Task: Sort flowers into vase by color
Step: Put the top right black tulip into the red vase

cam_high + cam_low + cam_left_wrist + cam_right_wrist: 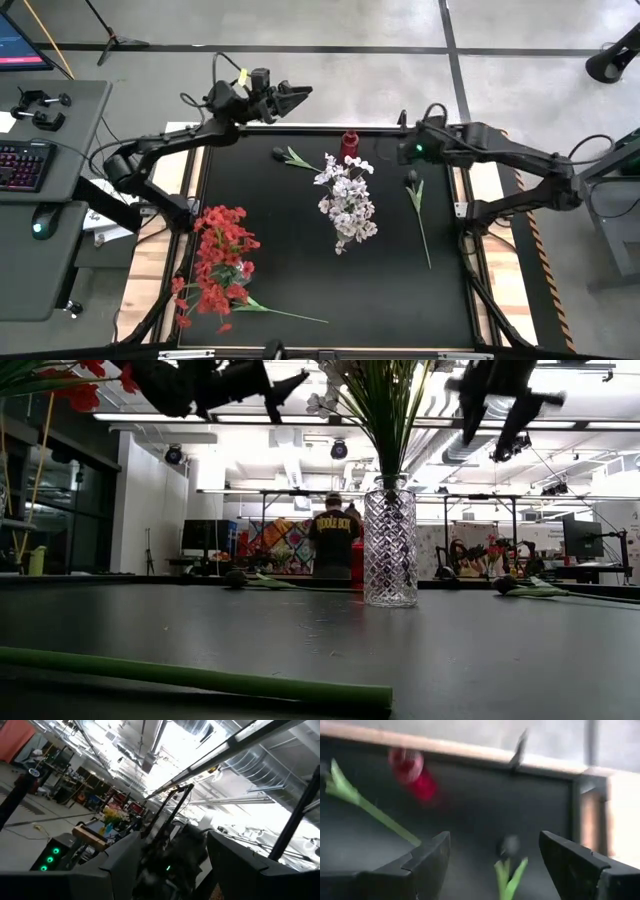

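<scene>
White flowers (347,200) stand by their green stems in a cut-glass vase (390,545) at the table's middle. Red flowers (220,265) are bunched at the near left; whether they lie or stand I cannot tell. One dark-bloomed flower (414,190) lies flat at the right, another (288,156) at the far middle. My left gripper (298,97) hangs open over the far left edge, tipped upward and holding nothing. My right gripper (492,855) is open above the right-hand dark bloom (509,845), slanting down, clear of it.
A small red object (349,143) stands at the far edge behind the vase. A long green stem (200,680) lies across the near side. A desk with a keyboard (25,165) is left of the table. A person (333,540) stands in the room beyond.
</scene>
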